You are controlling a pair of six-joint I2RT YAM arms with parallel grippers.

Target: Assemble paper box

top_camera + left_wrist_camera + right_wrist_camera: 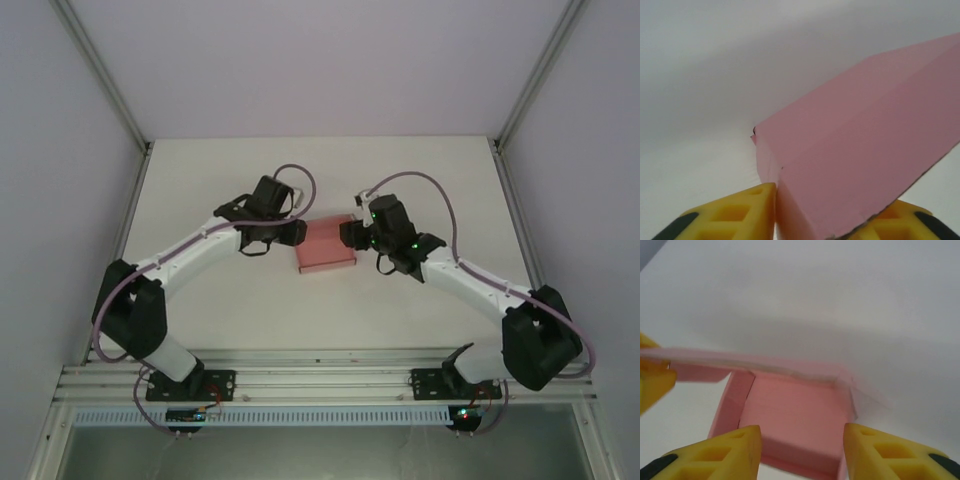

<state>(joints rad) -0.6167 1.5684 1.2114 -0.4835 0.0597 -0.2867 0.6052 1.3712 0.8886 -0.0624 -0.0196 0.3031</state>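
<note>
The pink paper box (326, 246) lies at the middle of the table between both arms. My left gripper (298, 233) is at its left edge and closing on it. In the left wrist view, a large pink panel of the box (855, 140) fills the gap between the yellow fingers (740, 215). My right gripper (350, 236) is at the box's right edge. Its fingers (735, 450) stand apart over the near end of the open box (795, 415). I look into the box, with a raised flap (765, 365) across its far side.
The white table (400, 170) lies inside light side walls, with metal posts (110, 90) at the back corners. A metal rail (320, 375) carrying both arm bases runs along the near edge.
</note>
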